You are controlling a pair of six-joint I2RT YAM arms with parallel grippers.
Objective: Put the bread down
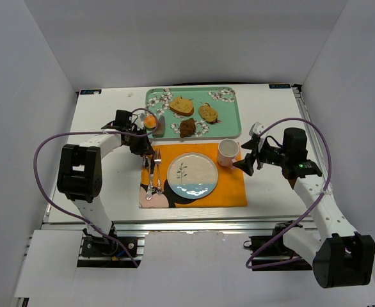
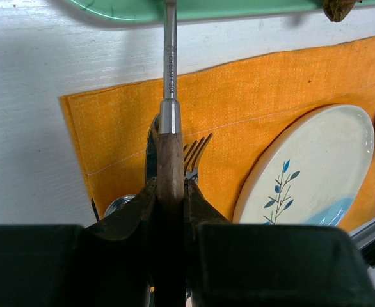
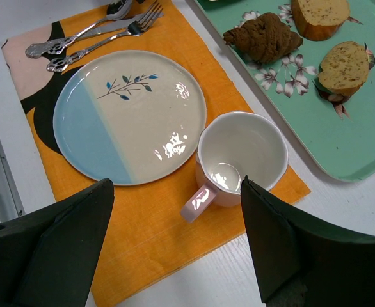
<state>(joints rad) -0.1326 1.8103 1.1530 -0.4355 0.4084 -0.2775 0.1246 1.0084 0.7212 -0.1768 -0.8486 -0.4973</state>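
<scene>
The bread (image 1: 150,121), a small round golden-orange bun, is at the left edge of the green tray (image 1: 232,121), right by the grey blade (image 1: 160,126) of a utensil. I cannot tell if it rests on the blade. My left gripper (image 1: 140,141) (image 2: 170,185) is shut on that utensil's wooden handle (image 2: 170,160), and its metal shaft (image 2: 169,64) runs toward the tray. The bread is out of the left wrist view. My right gripper (image 1: 250,160) (image 3: 176,185) hangs open over the handle of the white mug (image 3: 242,157), holding nothing.
An orange placemat (image 1: 229,188) carries a white-and-blue plate (image 1: 192,175) (image 3: 128,115), the mug (image 1: 228,152) and cutlery (image 1: 152,173). On the tray lie two tan slices (image 1: 182,105) (image 1: 208,112) and a dark brown chunk (image 1: 187,127). White walls enclose the table.
</scene>
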